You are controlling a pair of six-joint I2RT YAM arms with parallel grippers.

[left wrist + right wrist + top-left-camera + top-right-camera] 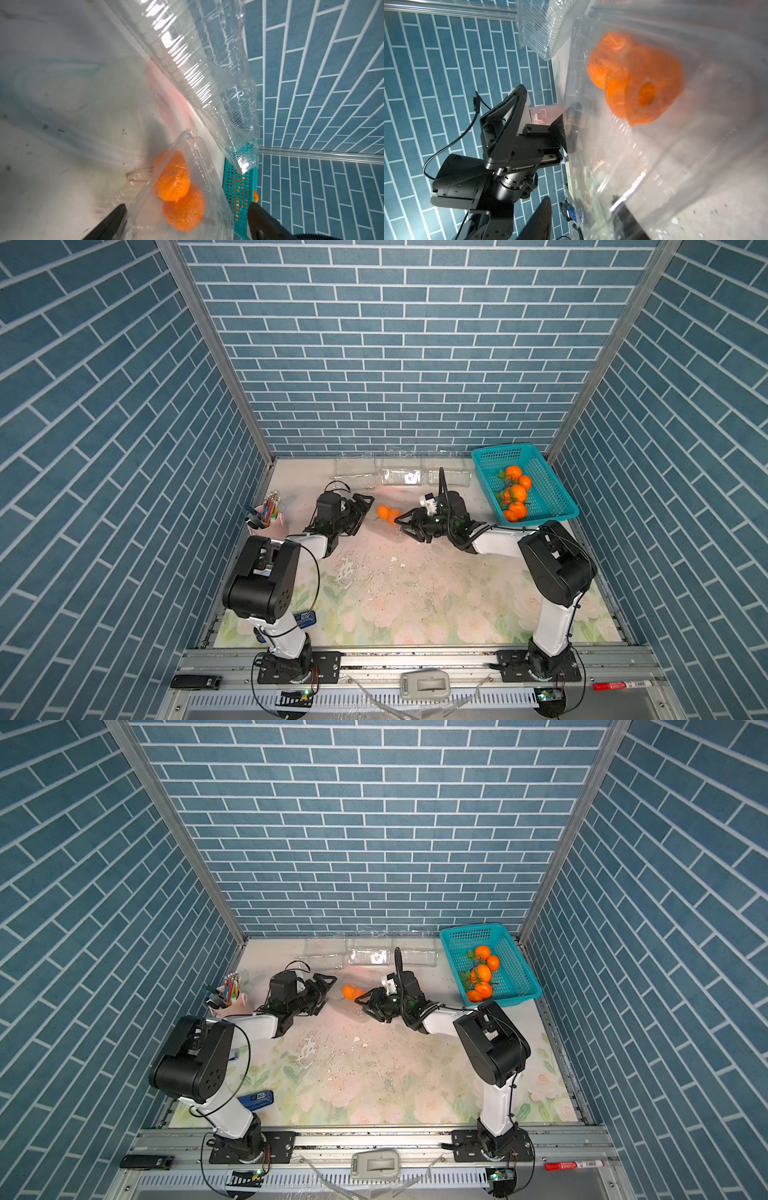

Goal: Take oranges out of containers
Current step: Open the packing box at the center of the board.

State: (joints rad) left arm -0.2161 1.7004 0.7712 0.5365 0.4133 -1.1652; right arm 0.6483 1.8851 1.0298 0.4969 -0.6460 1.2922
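Note:
Two joined oranges [386, 513] lie inside a clear clamshell container [199, 149] on the mat, between my two grippers in both top views. My left gripper [187, 214] is open wide, its black fingers [116, 216] standing either side of that container and apart from it. My right gripper [583, 216] faces it from the other side, open, with the container's [675, 166] clear wall between its fingers. One finger shows only dimly through the plastic. Three empty containers [401, 477] lie along the back wall. Several more oranges [515, 491] sit in the teal basket.
The teal basket [552, 506] stands at the back right corner, tilted. A pink pencil cup [268, 518] stands at the left edge near my left arm. A small blue object [305, 618] lies by the left arm's base. A grey device [424, 684] and a red marker [619, 685] rest on the front rail.

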